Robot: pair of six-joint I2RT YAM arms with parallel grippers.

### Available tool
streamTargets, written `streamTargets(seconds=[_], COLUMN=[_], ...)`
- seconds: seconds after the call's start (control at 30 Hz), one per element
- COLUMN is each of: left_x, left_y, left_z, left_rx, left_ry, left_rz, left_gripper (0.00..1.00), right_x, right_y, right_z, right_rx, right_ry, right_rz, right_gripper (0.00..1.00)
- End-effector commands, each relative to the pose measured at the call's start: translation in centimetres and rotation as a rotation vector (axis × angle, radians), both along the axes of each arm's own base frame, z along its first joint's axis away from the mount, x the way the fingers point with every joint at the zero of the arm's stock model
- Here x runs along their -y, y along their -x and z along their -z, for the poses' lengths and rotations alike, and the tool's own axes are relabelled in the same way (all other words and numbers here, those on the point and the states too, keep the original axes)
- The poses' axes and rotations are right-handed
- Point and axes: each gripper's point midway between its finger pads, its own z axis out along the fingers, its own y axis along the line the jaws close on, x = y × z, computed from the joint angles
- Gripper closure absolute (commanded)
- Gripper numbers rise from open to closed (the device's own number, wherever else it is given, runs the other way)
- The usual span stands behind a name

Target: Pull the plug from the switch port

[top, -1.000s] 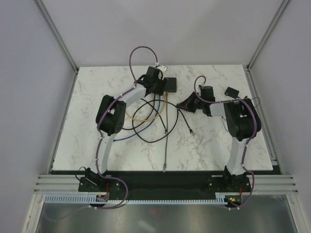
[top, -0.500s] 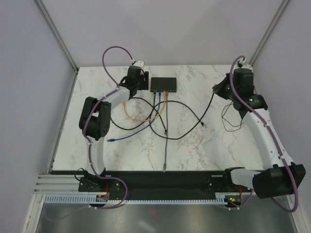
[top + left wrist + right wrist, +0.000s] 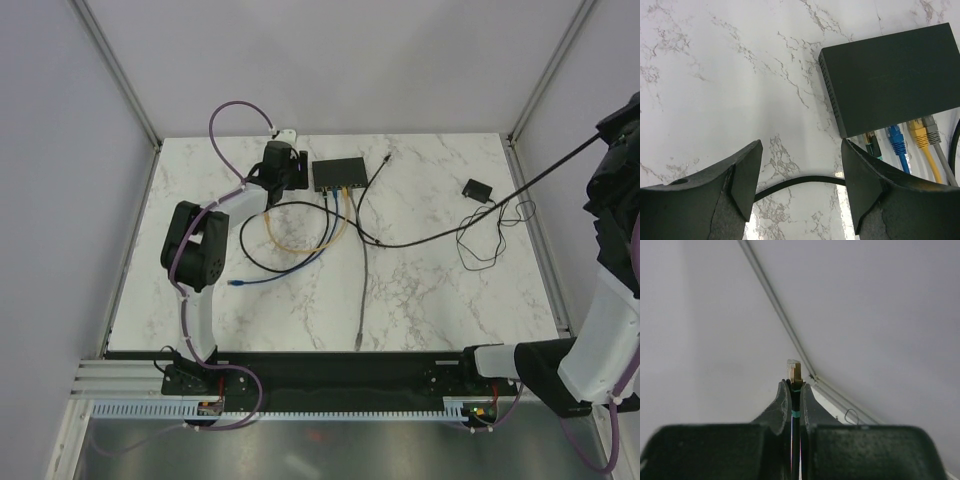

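From above, the switch (image 3: 337, 174) is a flat black box lying at the far middle of the table (image 3: 430, 300). Its sockets face us, and yellow, blue and grey cables run out of them. The left arm (image 3: 196, 250) reaches forward with its wrist low, so the left gripper (image 3: 276, 172) sits just left of the switch without touching it. The right arm (image 3: 600, 330) stands high at the right edge of the view. A black cable (image 3: 480, 212) stretches taut from it down to the table. A small black block (image 3: 477, 189) lies well to the right of the switch.

In the left wrist view, we see the switch (image 3: 890, 75) at the upper right, matte, with a row of vent holes on its short side. Four plugs sit in its sockets: one dark with a green band, then blue, yellow and grey. The left gripper (image 3: 797, 185) is spread wide and grips nothing. Only a black cable (image 3: 800, 181) crosses the marble below it.

In the right wrist view, the right gripper (image 3: 795, 390) is pinched tight on the plug (image 3: 794, 371). The plug's clear tip pokes up past the fingertips, against a bare wall and far from the switch.
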Motion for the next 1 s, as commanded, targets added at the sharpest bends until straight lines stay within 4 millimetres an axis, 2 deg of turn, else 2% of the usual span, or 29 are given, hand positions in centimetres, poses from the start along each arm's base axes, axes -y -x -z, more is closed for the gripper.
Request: streamTargets(seconds=[0.0, 0.03, 0.1, 0.13, 0.2, 0.23, 0.27, 0.3, 0.37, 0.4, 0.43, 0.47, 0.5, 0.53, 0.57, 0.6, 0.67, 0.73, 0.83, 0.87, 0.97], left_x=[0.9, 1.0, 1.4, 1.5, 1.9, 2.1, 2.3, 2.7, 3.7, 4.5, 5.0, 5.3, 5.8, 6.2, 6.5, 6.9, 7.3, 7.7, 8.3, 8.4, 8.5], left_y=[-0.8, -1.0, -0.8, -0.8, -0.8, -0.8, -0.8, -0.8, -0.6, -0.4, -0.5, -0.5, -0.3, -0.3, -0.3, -0.1, -0.1, 0.0, 0.2, 0.2, 0.2], left_z=[-4.6, -4.8, -4.6, -4.7, -4.5, -4.6, -4.5, -4.6, -4.5, -4.6, -4.5, -4.5, -4.4, -4.7, -4.4, -4.4, -4.3, -4.4, -4.3, -4.3, -3.8], left_rx=[0.104, 0.106, 0.100, 0.101, 0.095, 0.095, 0.091, 0.093, 0.085, 0.079, 0.076, 0.073, 0.061, 0.064, 0.057, 0.050, 0.042, 0.037, 0.028, 0.027, 0.020], left_ry=[0.088, 0.092, 0.096, 0.096, 0.097, 0.097, 0.098, 0.099, 0.117, 0.133, 0.142, 0.150, 0.160, 0.167, 0.175, 0.185, 0.194, 0.207, 0.219, 0.217, 0.190], left_rz=[0.008, 0.013, 0.032, 0.039, 0.064, 0.077, 0.091, 0.119, 0.173, 0.219, 0.244, 0.258, 0.287, 0.304, 0.318, 0.344, 0.361, 0.380, 0.414, 0.418, 0.422], left_gripper=[0.28, 0.28, 0.28, 0.29, 0.29, 0.29, 0.30, 0.31, 0.32, 0.33, 0.34, 0.35, 0.37, 0.37, 0.38, 0.39, 0.40, 0.41, 0.41, 0.41, 0.38], right_x=[2.3, 2.2, 1.6, 1.3, 1.7, 1.2, 1.8, 2.3, 3.1, 4.1, 4.0, 4.4, 5.1, 5.5, 5.8, 6.5, 6.6, 6.3, 5.8, 5.7, 5.4], right_y=[0.0, -1.8, -4.2, -6.5, -9.0, -11.0, -12.0, -14.0, -15.4, -16.2, -17.2, -17.6, -18.4, -18.9, -19.6, -19.6, -19.8, -19.8, -19.7, -19.6, -19.4], right_z=[3.1, 5.3, 8.0, 11.0, 14.4, 17.3, 19.0, 22.6, 25.7, 27.9, 30.1, 31.6, 34.3, 35.8, 38.7, 40.1, 43.6, 46.0, 49.2, 50.7, 53.2], right_rx=[-0.196, -0.259, -0.302, -0.354, -0.389, -0.431, -0.452, -0.495, -0.514, -0.538, -0.546, -0.566, -0.619, -0.640, -0.701, -0.725, -0.782, -0.800, -0.846, -0.876, -0.927], right_ry=[0.077, 0.081, 0.061, 0.054, 0.018, -0.003, -0.031, -0.085, -0.126, -0.148, -0.196, -0.218, -0.235, -0.237, -0.258, -0.278, -0.323, -0.340, -0.369, -0.378, -0.394], right_rz=[0.156, 0.162, 0.130, 0.111, 0.100, 0.042, 0.040, 0.012, 0.019, 0.034, 0.006, 0.011, 0.032, 0.049, 0.057, 0.068, 0.058, 0.041, 0.022, 0.021, 0.010], right_gripper=[1.00, 1.00, 1.00, 1.00, 1.00, 1.00, 1.00, 1.00, 1.00, 1.00, 1.00, 1.00, 1.00, 1.00, 1.00, 1.00, 1.00, 1.00, 0.93, 0.89, 0.74])
